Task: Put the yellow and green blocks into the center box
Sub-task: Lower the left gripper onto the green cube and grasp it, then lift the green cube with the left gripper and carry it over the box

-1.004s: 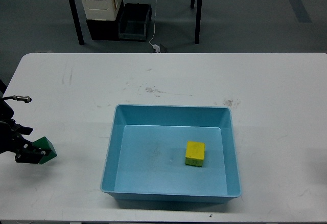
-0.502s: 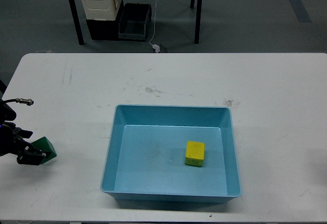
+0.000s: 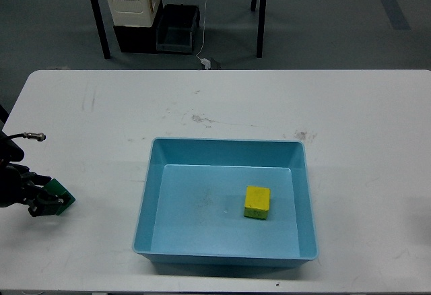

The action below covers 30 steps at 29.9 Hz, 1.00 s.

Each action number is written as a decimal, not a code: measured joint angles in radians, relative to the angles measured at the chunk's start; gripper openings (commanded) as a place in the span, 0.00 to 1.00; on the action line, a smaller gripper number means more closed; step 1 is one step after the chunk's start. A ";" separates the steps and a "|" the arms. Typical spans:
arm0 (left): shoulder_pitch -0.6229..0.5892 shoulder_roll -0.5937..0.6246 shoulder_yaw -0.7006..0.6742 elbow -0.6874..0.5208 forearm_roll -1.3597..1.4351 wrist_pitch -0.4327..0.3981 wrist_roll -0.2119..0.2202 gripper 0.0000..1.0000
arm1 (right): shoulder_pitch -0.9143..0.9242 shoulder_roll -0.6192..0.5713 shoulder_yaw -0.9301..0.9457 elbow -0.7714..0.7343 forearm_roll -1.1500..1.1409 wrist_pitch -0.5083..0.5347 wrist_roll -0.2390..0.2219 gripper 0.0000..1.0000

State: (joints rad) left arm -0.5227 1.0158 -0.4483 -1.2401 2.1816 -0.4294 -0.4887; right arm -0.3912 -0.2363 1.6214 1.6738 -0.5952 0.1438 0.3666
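Note:
The yellow block [image 3: 257, 201] lies on the flat bottom of the light-blue tray [image 3: 225, 148], right of its middle. The dark green block [image 3: 58, 192] is at the table's far left edge, outside the tray. My left gripper [image 3: 44, 203] comes in from the left edge and its dark fingers are closed on the green block's near-left side, hiding part of it. The block sits low over the table and looks slightly tilted. My right arm and gripper are out of view.
The white table [image 3: 222, 106] carries scuff marks behind the tray. On the floor beyond the table stand a cream container [image 3: 132, 0], a dark bin [image 3: 176, 29] and black table legs [image 3: 98, 19].
My left gripper has shifted slightly on the green block. The block now shows less of itself and looks turned a little. The yellow block and tray have not moved.

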 measured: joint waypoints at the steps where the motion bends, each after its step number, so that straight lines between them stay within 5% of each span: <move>1: 0.001 0.000 0.004 0.002 0.000 0.001 0.000 0.67 | 0.000 0.000 0.000 0.000 0.000 0.000 0.000 1.00; 7: 0.002 0.000 0.017 0.019 0.000 0.001 0.000 0.52 | 0.000 0.000 0.000 0.000 0.000 -0.001 0.000 1.00; 12: 0.002 0.001 0.017 0.022 0.000 0.005 0.000 0.25 | 0.000 0.000 0.000 0.000 0.000 -0.003 0.000 1.00; 20: -0.051 0.023 0.015 0.028 0.000 0.107 0.000 0.20 | -0.006 0.000 0.001 0.000 0.000 -0.003 0.000 1.00; 30: -0.375 0.149 0.012 -0.068 -0.259 0.146 0.000 0.21 | -0.021 0.001 0.001 0.000 0.000 -0.006 0.002 1.00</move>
State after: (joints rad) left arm -0.8980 1.1649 -0.4366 -1.3077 1.9227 -0.2831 -0.4884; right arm -0.4119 -0.2348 1.6225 1.6735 -0.5952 0.1381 0.3683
